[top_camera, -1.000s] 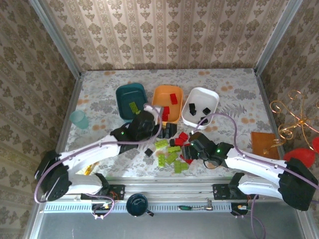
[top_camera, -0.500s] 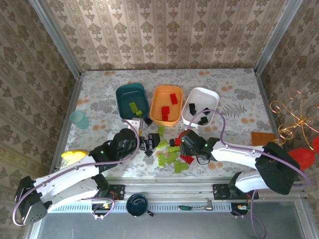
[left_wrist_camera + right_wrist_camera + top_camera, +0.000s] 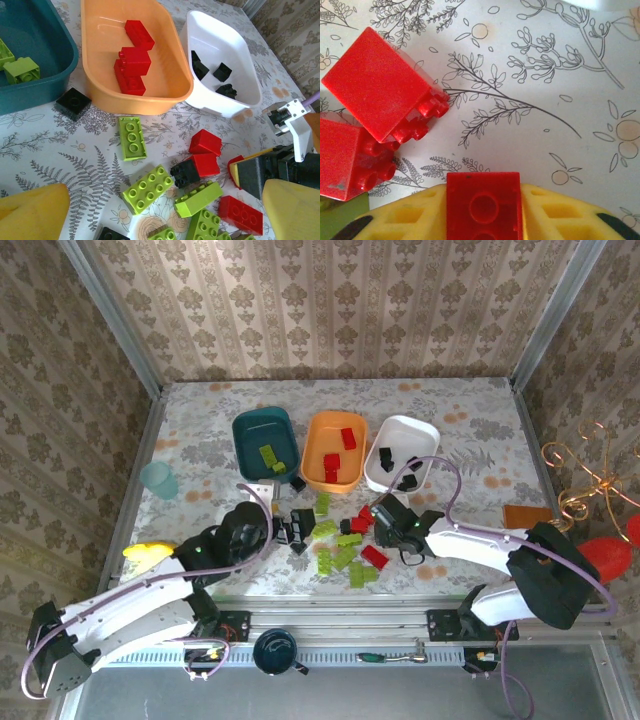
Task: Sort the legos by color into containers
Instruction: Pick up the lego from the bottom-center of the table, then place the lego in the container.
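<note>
The right gripper (image 3: pixel 482 222) pinches a red brick (image 3: pixel 482 200) at the bottom centre of its wrist view, so it seems best to lift straight up, clear of the neighbouring red bricks (image 3: pixel 380 85), then carry it to the orange tub (image 3: pixel 322 435) at upper centre of the top view (the left gripper (image 3: pixel 162 215) is spread wide, empty).

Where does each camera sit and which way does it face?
Top external: above and behind, looking down at the table; left arm, right arm show.
Left wrist: on that arm, facing forward-down at the orange tub; left fingers show.
Right wrist: close over the table, facing down; right fingers pinch a red brick.
Shared: top external also shows the orange tub.
</note>
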You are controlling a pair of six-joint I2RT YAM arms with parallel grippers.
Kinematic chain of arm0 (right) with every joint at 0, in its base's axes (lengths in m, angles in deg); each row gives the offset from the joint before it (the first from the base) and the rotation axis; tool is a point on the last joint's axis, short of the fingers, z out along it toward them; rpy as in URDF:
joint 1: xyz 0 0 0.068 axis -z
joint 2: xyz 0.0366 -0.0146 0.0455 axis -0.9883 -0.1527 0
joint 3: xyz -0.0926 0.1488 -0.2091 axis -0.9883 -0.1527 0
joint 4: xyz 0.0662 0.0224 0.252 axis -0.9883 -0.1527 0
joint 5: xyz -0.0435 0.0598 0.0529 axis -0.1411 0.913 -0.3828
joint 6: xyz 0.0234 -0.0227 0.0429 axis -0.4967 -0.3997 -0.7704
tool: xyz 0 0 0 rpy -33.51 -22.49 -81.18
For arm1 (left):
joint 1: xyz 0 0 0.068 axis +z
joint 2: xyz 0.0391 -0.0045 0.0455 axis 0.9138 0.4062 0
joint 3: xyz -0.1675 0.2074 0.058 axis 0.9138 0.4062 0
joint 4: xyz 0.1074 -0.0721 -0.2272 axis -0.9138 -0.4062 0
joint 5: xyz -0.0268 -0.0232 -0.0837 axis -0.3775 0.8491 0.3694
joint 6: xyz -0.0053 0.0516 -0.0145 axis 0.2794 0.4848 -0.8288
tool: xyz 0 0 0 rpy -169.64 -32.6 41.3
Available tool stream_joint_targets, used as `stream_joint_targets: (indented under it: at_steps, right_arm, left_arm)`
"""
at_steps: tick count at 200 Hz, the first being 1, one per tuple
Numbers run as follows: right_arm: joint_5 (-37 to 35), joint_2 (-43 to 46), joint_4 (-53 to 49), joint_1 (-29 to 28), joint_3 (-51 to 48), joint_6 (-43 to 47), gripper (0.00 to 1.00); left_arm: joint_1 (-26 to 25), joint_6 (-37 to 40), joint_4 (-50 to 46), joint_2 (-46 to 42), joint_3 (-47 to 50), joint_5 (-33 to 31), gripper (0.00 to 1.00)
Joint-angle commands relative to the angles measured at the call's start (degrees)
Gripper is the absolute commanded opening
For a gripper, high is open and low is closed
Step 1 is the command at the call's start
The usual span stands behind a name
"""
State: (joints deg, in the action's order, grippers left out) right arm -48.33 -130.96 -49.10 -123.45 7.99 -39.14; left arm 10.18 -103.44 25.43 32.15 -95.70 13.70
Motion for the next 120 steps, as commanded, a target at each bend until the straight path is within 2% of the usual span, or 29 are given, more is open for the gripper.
stream_joint_targets:
  at_steps: [1,28,45,60,84,120]
  right_arm:
    - [-0.5,2.0,-1.9,0.2,0.0,1.0,0.28]
    - [1.5,9.4,-3.5,0.2,1.9,4.2,0.19]
    - [3.5,13.5,-4.3,0.2,5.0,6.4,0.18]
    - [4.3,13.5,-4.4,0.2,9.5,8.4,0.18]
    - [4.5,6.0,-2.6,0.4,18.7,10.9,0.19]
    - [4.1,-12.9,-1.8,1.8,35.0,13.2,0.20]
  left_arm:
    - [-0.3,-0.8,-1.9,-1.7,1.3,-1.2,1.00]
    - [-0.3,-0.8,-3.3,-3.3,2.1,-2.0,1.00]
    - [-0.3,-1.2,-4.4,-4.8,2.8,-2.3,1.00]
    - [-0.2,-1.7,-5.2,-6.0,3.6,-2.8,1.00]
    - [-0.2,-3.1,-5.9,-7.7,5.1,-2.9,1.00]
    - [-0.3,-5.1,-7.6,-8.5,5.8,-2.5,1.00]
